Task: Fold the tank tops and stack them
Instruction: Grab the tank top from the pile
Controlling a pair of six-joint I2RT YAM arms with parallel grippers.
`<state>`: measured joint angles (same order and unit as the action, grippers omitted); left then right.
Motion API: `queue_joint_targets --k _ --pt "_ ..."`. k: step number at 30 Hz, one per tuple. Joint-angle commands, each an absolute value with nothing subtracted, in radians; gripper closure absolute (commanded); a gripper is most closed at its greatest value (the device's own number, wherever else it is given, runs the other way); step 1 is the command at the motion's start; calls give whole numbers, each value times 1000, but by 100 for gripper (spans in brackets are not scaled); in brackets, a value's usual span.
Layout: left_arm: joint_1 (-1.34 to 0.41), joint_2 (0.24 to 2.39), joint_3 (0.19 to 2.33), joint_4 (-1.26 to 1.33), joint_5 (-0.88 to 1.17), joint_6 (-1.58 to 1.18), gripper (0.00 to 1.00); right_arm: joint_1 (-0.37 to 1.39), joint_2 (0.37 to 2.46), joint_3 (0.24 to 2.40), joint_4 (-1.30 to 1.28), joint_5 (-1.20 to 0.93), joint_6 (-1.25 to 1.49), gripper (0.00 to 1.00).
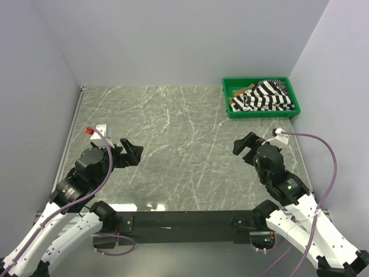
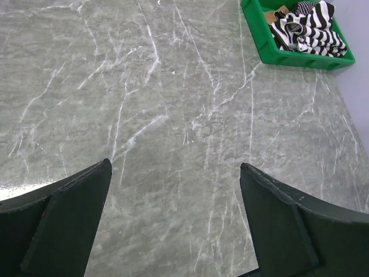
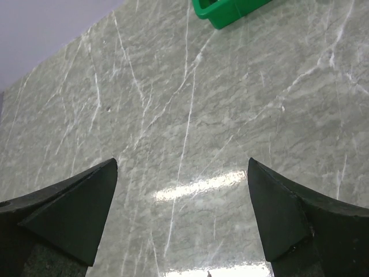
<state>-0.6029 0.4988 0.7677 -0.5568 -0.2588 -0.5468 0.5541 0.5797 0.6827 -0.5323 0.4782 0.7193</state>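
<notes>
Fingers (image 1: 129,143) of the left gripper (image 1: 134,151) stood spread wide with nothing between them in the overhead view, and so did those of the right gripper (image 1: 242,144). The right one hung nearer the green tray (image 1: 262,114), the left one well away from it across the table (image 1: 184,133). All the cloth lay bundled inside the tray: the wide-striped tank top (image 1: 268,99) uppermost and the tan-brown tank top (image 1: 239,91) showing at the tray's far-left corner (a thin-striped piece could not be told apart in the heap).

From the left wrist, both dark fingers (image 2: 69,231) framed the table's marbled surface, with the tray (image 2: 288,59) far ahead to the right and the wide-striped tank top (image 2: 314,34) crumpled in it.

From the right wrist, the fingers (image 3: 63,219) again stood wide and held nothing. Only a corner of the tray (image 3: 222,14) showed at the top edge, its contents out of sight.

The step in hand was probably fetching one top out of the tray. Doing it well likely called for the nearer right arm to come down over the heap's uppermost fold and pinch a single layer. It should then lift clear of the tray's wall before dragging, lest the tangled tops come out together or the tray slide.
</notes>
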Motion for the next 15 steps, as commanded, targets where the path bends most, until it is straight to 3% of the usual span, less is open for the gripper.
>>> queue_joint_targets --k 1,5,7,12,15 --pt "-606 511 769 -515 -235 -561 1 560 577 710 -477 485 680 0" --pt "-604 546 784 -518 -213 -557 1 561 688 781 -416 430 599 0" --pt "-606 571 793 -523 -204 -560 1 516 838 886 -406 427 546 0" --pt "-606 618 819 -520 -140 -569 1 247 1258 1238 -411 246 494 1" --pt "-606 650 845 -523 -129 -568 1 115 1496 1468 -449 265 499 4"
